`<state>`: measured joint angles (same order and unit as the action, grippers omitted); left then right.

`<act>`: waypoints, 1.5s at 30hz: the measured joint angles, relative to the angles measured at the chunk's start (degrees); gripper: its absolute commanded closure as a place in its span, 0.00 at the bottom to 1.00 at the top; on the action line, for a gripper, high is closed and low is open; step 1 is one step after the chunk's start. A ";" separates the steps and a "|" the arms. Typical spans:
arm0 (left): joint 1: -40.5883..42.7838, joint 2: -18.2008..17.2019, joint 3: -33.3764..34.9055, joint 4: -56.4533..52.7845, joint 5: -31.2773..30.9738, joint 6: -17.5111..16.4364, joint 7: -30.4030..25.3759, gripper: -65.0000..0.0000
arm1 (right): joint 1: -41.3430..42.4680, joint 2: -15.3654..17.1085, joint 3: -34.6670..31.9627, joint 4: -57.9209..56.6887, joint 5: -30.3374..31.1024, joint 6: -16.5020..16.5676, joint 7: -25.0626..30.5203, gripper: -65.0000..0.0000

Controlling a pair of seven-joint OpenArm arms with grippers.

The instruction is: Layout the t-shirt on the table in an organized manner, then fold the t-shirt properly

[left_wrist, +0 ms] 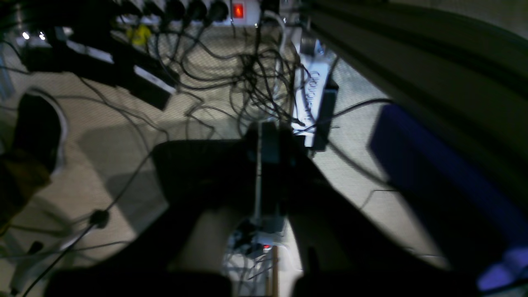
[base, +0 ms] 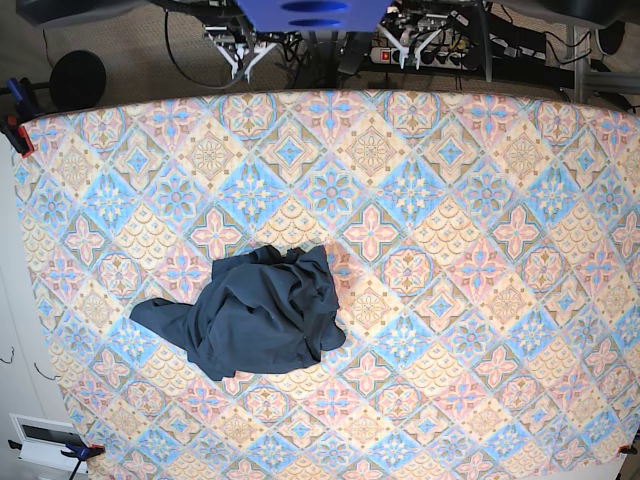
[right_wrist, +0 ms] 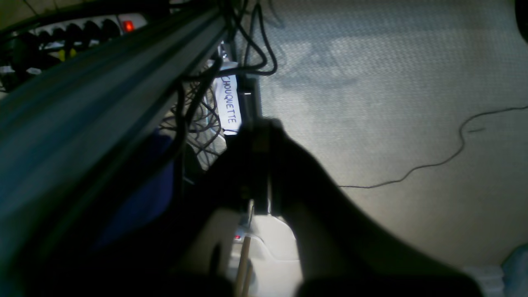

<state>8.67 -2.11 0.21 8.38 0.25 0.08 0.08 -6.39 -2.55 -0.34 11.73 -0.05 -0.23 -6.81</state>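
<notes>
Shirt (base: pixel 255 312) lies crumpled in a heap on the table (base: pixel 480 250), left of centre toward the near edge, one sleeve trailing out left. Nothing laid out yet, so the layout step hasn't begun. Both arms are in motion, off the table at the far edge, wrist views facing floor and cables (left_wrist: pixel 255 78). Left gripper (left_wrist: pixel 264 142) and right gripper (right_wrist: pixel 260 140) both have jaws together, holding nothing. Next: reach in, pinch the hem or shoulders, pull the cloth flat.
</notes>
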 measured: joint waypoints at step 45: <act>53.77 -21.09 -3.52 102.62 -13.84 0.13 1.05 1.00 | -50.29 11.98 11.93 100.94 0.13 0.07 -2.45 1.00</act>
<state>62.43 -23.20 -3.31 111.00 -13.58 0.21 1.13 -56.69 9.43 11.60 112.66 0.08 -0.16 -9.26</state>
